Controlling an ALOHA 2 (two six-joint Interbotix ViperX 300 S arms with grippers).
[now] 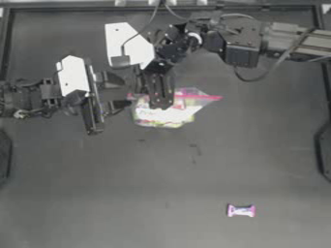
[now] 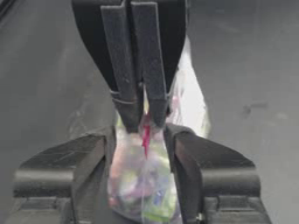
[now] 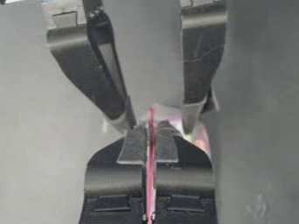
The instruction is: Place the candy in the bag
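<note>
One gripper of yours pinches the bag (image 1: 169,110) on the dark table (image 1: 97,193): left gripper (image 1: 129,97) open, right gripper (image 1: 158,99) on its seal; candy (image 1: 241,210) well apart, near the front.

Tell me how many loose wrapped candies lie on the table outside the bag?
1. The candy lies alone on the table, far from the bag, which only the right pincer grips. Sweets inside the bag are not counted.
</note>
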